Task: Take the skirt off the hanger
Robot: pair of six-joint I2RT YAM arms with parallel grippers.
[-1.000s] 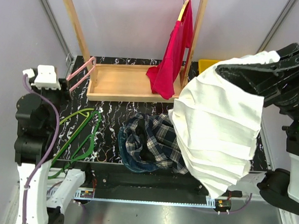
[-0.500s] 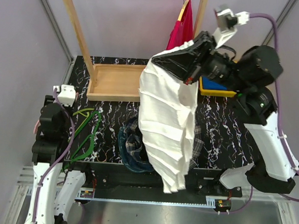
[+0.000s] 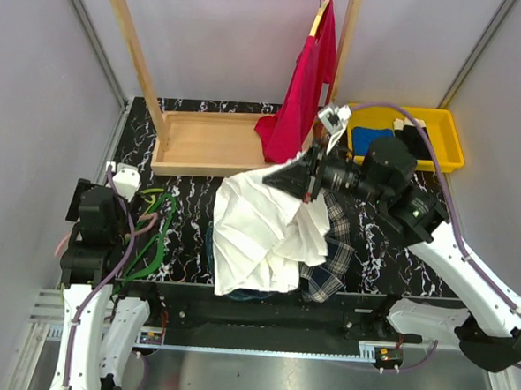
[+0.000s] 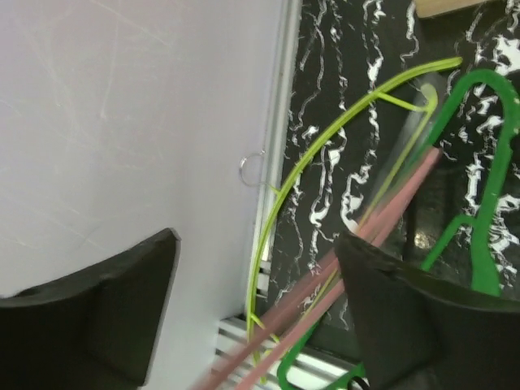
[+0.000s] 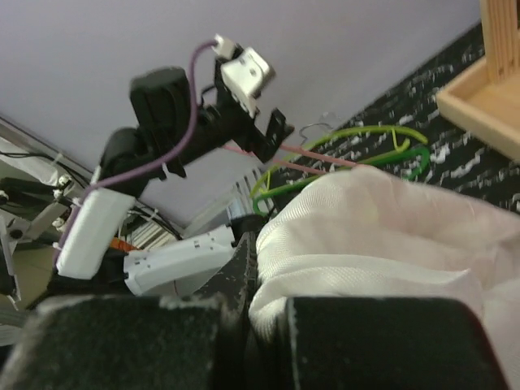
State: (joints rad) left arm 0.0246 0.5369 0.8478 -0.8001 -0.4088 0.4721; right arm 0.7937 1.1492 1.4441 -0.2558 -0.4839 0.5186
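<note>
Pinching a gathered fold of the large white pleated fabric skirt [image 3: 254, 234] with the right gripper [image 3: 301, 182], jaws pressed together on the cloth, and draping the rest over the dark blue-white plaid garment [image 3: 332, 252] mid-table. Standing with the left gripper [image 4: 256, 244] spread wide around the thin pale pink loop-shaped hanger [image 4: 398, 199], letting go of it, at the left table edge and well apart from the skirt. To finish well: lower the fold onto the heap, then part the right jaws and lift straight up to avoid dragging pleats along. Keep clear of the bright red shirt [image 3: 297, 100] on the wooden rack [image 3: 202, 143] just behind. On the left, draw away upward without snagging the green wire hangers [image 4: 486, 260] or the pale yellow curved hanger [image 4: 321, 146] lying crossed with the pink one.
</note>
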